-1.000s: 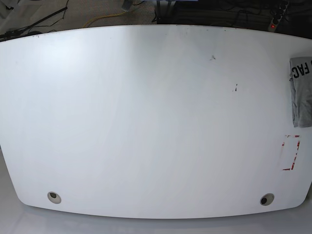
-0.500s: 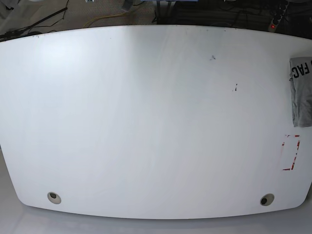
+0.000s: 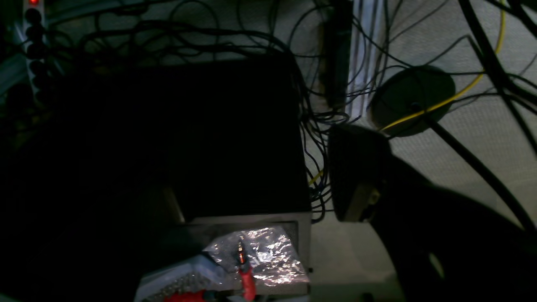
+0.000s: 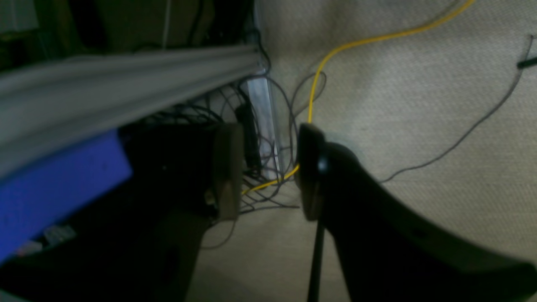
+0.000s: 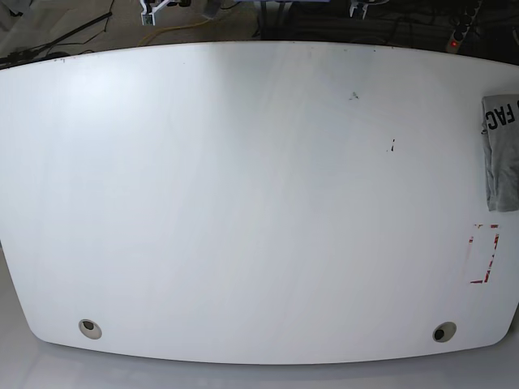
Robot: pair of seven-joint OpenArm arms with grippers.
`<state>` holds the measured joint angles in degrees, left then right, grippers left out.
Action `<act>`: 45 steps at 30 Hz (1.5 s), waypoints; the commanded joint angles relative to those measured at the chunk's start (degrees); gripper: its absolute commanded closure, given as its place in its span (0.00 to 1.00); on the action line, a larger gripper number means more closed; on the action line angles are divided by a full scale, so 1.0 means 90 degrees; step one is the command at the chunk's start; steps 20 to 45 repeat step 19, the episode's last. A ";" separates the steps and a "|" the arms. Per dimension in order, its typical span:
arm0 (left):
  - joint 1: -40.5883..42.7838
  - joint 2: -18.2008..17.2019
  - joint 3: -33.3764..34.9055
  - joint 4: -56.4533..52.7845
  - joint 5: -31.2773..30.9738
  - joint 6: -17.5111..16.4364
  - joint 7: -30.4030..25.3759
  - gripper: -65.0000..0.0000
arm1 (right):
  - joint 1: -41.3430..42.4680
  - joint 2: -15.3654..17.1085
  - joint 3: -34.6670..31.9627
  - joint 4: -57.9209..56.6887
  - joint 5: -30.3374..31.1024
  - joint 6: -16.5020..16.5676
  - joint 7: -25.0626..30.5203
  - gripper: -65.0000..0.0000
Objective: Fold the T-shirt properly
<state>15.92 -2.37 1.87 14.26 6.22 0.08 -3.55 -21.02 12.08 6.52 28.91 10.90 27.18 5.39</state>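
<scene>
At right edge of base view, folded T-shirt (image 5: 502, 154) lay on table (image 5: 243, 203). In wrist views, right gripper (image 4: 268, 172) spread apart, empty; left gripper (image 3: 335, 176) partly open.

The surface (image 5: 243, 203) is plain white with a small red-and-white dashed rectangle (image 5: 484, 254). The T-shirt (image 5: 503, 154) is heather grey with black block letters. A yellow cable (image 4: 335, 50) crosses beige carpet (image 4: 419, 105); beside them sits a blue panel (image 4: 54, 188).

Both grippers' fingers (image 5: 154, 8) newly at top edge
</scene>
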 commanded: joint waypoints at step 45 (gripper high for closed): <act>-0.1061 0.0083 -0.0681 -0.1209 0.0017 0.0016 0.0194 0.37 | 0.0865 -0.0174 -0.0075 -0.0941 -0.1020 -0.0544 0.0031 0.68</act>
